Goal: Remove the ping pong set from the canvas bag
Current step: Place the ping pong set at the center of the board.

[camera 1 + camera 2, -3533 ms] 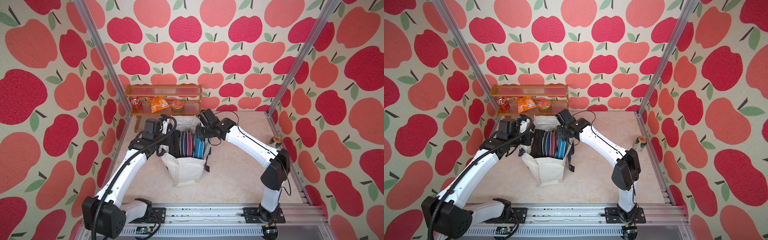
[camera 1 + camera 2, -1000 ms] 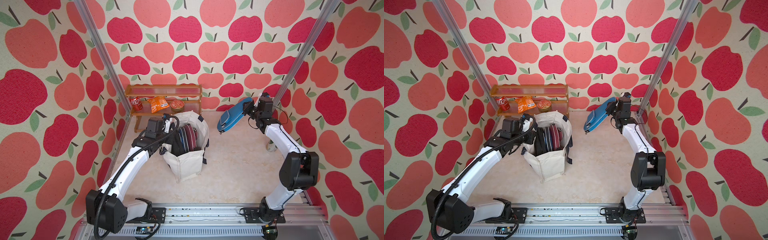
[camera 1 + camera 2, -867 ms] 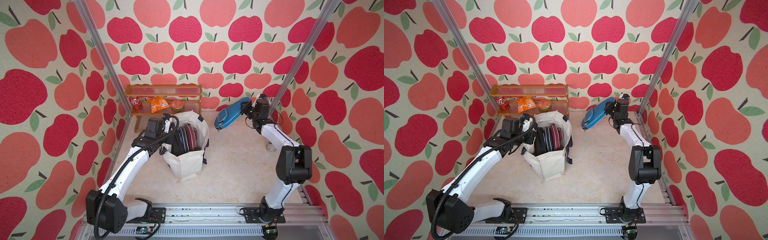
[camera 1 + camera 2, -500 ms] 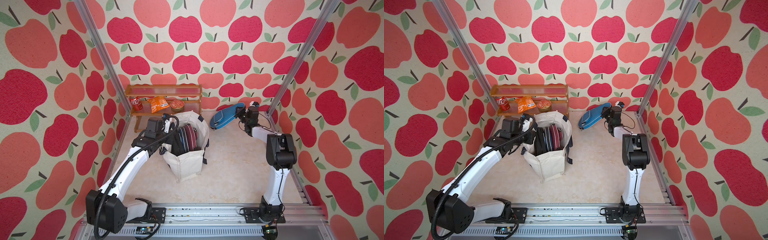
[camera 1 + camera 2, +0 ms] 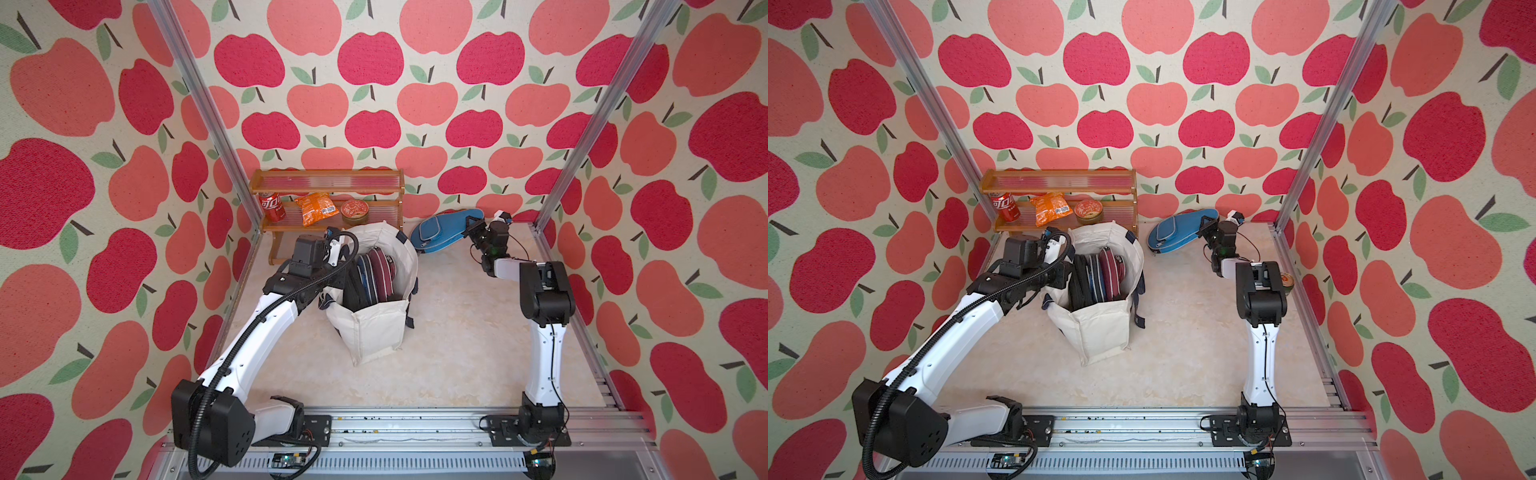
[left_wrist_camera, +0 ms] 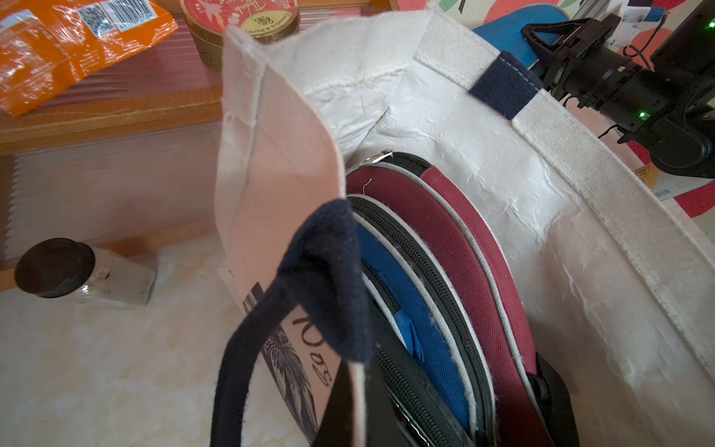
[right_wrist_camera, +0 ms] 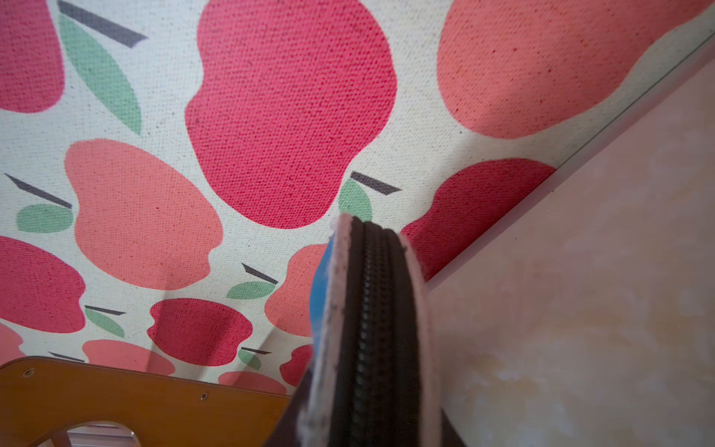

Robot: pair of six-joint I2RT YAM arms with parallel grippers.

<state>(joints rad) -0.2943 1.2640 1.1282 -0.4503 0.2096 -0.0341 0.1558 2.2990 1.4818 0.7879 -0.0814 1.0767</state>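
Top views, both: right end effector (image 5: 471,229) grips blue paddle case (image 5: 444,229), outside and beyond canvas bag (image 5: 370,328), low over desk (image 5: 457,332). Left end effector (image 5: 340,254) clamps the bag's rim. Risk: a careless release would let the tilted case topple; other cases (image 5: 374,270) sit bagged.

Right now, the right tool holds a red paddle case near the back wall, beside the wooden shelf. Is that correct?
No: the paddle case in the right tool is blue, not red, as both top views show. The rest stands.
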